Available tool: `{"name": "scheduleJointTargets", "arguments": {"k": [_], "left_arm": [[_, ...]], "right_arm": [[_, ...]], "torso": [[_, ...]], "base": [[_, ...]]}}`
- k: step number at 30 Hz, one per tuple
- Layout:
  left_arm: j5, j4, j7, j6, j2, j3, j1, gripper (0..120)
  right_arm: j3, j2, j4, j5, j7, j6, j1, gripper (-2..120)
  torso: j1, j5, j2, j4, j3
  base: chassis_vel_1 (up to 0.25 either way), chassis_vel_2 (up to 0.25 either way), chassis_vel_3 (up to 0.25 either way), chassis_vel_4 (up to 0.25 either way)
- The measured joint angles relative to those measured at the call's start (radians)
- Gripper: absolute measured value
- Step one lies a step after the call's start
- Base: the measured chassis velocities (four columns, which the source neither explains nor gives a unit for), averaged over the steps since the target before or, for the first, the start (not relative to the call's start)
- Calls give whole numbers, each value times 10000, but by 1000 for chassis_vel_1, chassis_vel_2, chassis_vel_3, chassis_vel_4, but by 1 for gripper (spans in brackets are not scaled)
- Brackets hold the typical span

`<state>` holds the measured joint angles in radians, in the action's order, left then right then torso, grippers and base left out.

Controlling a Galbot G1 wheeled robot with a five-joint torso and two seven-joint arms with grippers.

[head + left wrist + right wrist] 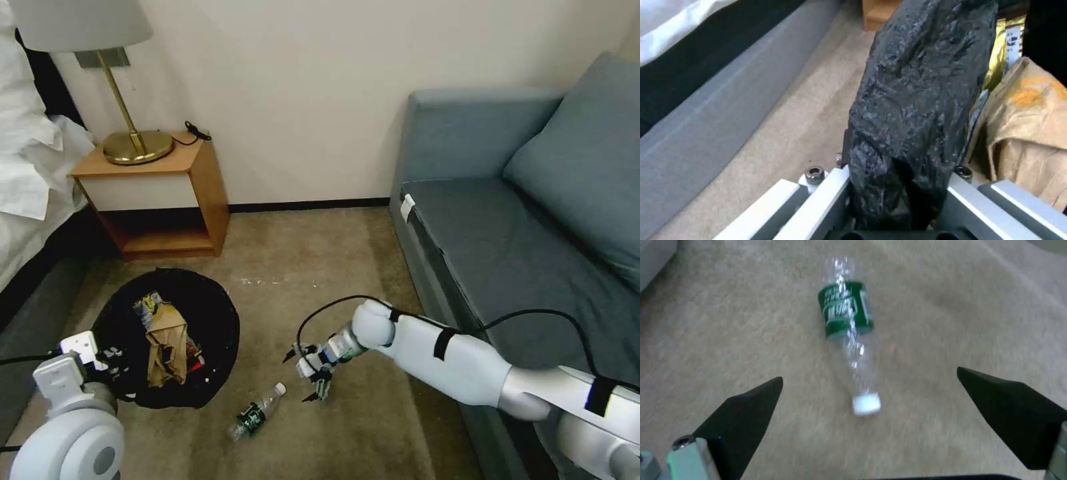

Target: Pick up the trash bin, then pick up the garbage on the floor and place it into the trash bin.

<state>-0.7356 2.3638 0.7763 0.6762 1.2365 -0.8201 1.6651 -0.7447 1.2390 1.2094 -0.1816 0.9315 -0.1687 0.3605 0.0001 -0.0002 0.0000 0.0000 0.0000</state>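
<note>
A wooden nightstand (157,200) stands against the cream wall (300,100), a brass lamp (127,93) on its top beside a small black cable (197,131). White bedding (27,160) hangs just left of the nightstand. A grey-blue sofa (507,227) with a matching cushion (587,160) sits well to its right, across beige carpet (313,267).

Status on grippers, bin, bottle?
Left gripper shut on trash bin rim. Right gripper open, near bottle, not touching. Bottle flat on carpet; path clear.
</note>
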Motion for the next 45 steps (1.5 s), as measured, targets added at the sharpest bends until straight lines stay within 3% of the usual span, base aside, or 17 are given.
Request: {"name": "scheduleJointTargets", "arguments": {"k": [7, 22, 25, 31, 45], "left_arm": [[-11, 124, -7, -12, 99, -245, 131, 1], [20, 136, -27, -28, 215, -261, 147, 1], [27, 156, -30, -32, 249, -249, 151, 1], [77, 182, -50, -76, 262, -239, 233, 1], [118, 324, -64, -82, 338, -235, 337, 1]], "right_arm": [[-153, 1556, -944, -797, 771, -122, -168, 100], [-310, 2997, -2215, -1962, 760, -284, 171, 100], [-110, 3500, -3019, -2523, 744, -537, 327, 100], [137, 3741, -3928, -3274, 651, -951, 341, 100], [327, 3710, -5130, -3394, 74, -1243, 456, 100]], "torso": [[0, 1, 0, 2, 0], [0, 1, 0, 0, 0], [0, 0, 0, 0, 0], [0, 1, 0, 0, 0], [0, 3, 0, -1, 0]], "base": [[0, 0, 0, 0], [0, 0, 0, 0], [0, 0, 0, 0], [0, 0, 0, 0], [0, 0, 0, 0]]}}
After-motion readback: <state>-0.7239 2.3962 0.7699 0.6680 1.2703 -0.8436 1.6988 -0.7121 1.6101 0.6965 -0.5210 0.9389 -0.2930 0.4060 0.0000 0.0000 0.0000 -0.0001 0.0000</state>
